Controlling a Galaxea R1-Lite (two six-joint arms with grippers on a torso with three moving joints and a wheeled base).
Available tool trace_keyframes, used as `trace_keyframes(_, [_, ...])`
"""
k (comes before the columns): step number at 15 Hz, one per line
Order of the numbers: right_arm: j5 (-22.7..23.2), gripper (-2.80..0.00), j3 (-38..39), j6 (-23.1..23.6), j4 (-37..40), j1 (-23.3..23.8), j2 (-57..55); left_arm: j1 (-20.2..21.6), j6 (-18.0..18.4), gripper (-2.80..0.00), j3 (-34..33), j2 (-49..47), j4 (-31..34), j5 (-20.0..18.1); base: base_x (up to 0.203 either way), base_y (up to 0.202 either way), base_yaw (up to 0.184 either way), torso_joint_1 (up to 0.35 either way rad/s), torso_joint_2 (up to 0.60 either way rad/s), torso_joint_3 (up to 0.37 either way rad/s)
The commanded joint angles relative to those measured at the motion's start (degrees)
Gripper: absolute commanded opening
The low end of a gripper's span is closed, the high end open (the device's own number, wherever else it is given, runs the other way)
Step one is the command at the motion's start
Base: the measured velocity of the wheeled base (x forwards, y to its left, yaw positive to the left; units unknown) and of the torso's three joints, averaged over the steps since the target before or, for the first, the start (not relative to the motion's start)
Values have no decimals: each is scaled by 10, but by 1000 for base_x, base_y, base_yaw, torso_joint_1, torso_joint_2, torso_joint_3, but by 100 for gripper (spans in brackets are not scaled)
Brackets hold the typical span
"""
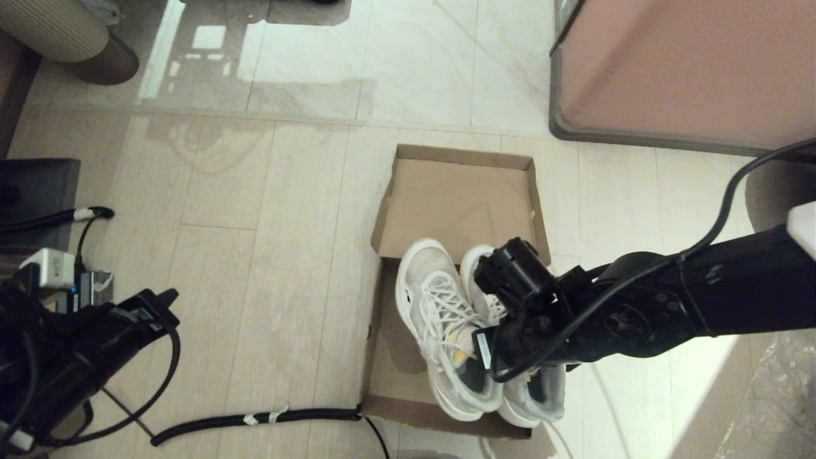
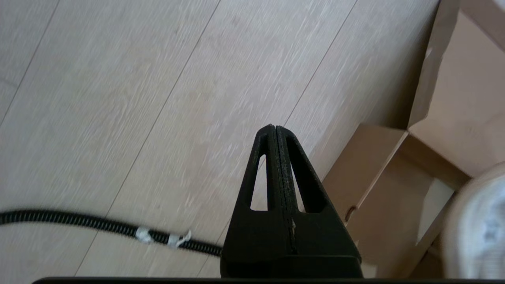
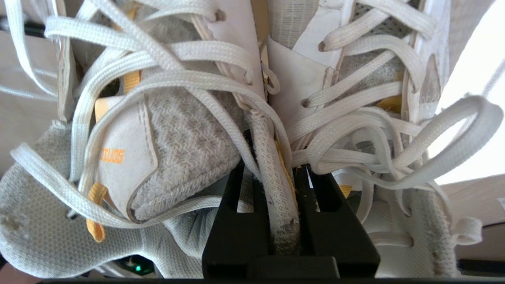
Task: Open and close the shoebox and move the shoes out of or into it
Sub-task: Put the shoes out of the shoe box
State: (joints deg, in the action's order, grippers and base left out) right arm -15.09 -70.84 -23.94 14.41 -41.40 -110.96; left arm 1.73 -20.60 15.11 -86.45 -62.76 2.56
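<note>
Right gripper (image 3: 282,205) at lower centre, clamped on inner collars of shoes (image 1: 446,331) above open shoebox (image 1: 459,197). Carry straight, slowly; laces may snag. Left gripper (image 2: 276,157) parked lower left, pinched closed, empty.

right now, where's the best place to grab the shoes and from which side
Grip the two inner collar edges together, from above. The shoes hang side by side above the shoebox, openings up, so the touching collars form one thin ridge. The right gripper is shut on that ridge. The left gripper is parked, shut, over the floor left of the box.
</note>
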Motion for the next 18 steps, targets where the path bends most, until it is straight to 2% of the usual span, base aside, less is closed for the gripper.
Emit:
trace_keyframes(1, [-1, -280, 2, -1, 10, 1, 54, 0, -1, -280, -16, 7, -4, 1, 0, 0, 0, 0, 0, 0])
trace_keyframes(4, [-3, -280, -2, -2, 29, 8, 85, 0, -1, -280, -31, 22, -4, 1, 0, 0, 0, 0, 0, 0])
trace_keyframes(7, [-4, -280, -4, -1, 29, 55, 103, 0, 3, -280, -38, 25, -4, 1, 0, 0, 0, 0, 0, 0])
trace_keyframes(13, [0, -280, -26, 15, 29, 227, 139, -1, 11, -280, -49, 21, -4, -1, 0, 0, 0, 0, 0, 0])
trace_keyframes(18, [46, -280, -57, 30, 30, 379, 152, 0, 11, -280, -70, 27, -4, -1, 0, 0, 0, 0, 0, 0])
